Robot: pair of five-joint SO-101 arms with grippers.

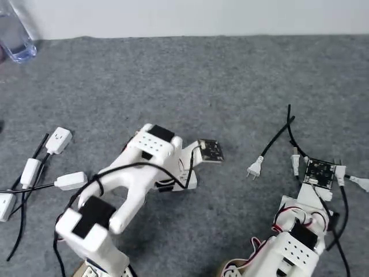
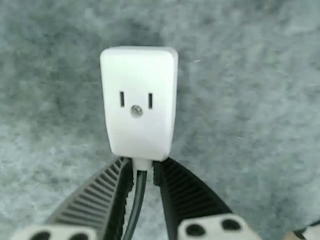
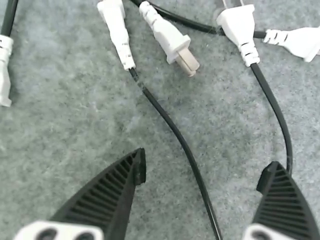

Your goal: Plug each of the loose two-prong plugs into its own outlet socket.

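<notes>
**High view.** Adds the layout: left arm (image 1: 132, 184) mid-bench (image 1: 190, 75), right arm (image 1: 300, 242) well apart from it. Puts a lone plug (image 1: 254, 168) flat on the bench between the two, well clear of the left pincer (image 2: 142, 167). Puts spare sockets (image 1: 59, 138) far off on that pincer's other side.

**Left wrist view.** Pinching the socket (image 2: 139, 100) by its neck, fingers (image 2: 112, 190) pressed together either side of the lead (image 2: 137, 200). Holds the socket body just past the fingertips, face and both slots square to the camera. Adds slot detail to what the high view gives. Risk, as a guess: a narrow hold on the neck, so likely to pivot or slip back once a plug pushes in, throwing the prongs off the slots.

**Right wrist view.** Right pincer (image 3: 205, 170) spread wide, gripping nothing, with a black cord (image 3: 175, 135) running between the fingers. Ahead of the fingertips: a plug (image 3: 170, 37) with bare prongs, other plugs (image 3: 237, 25) just beside it. Sorts out what looks like a clump from above.

Risks here:
- Closing on the spot would grab cord, not a plug body.
- Lifting one plug could drag its neighbours along.
- Gripping a plug rolled off-axis would leave the prongs skewed to the slots.
- Bridging the gap between the arms could pull a cord taut and twist the plug in the grip.
</notes>
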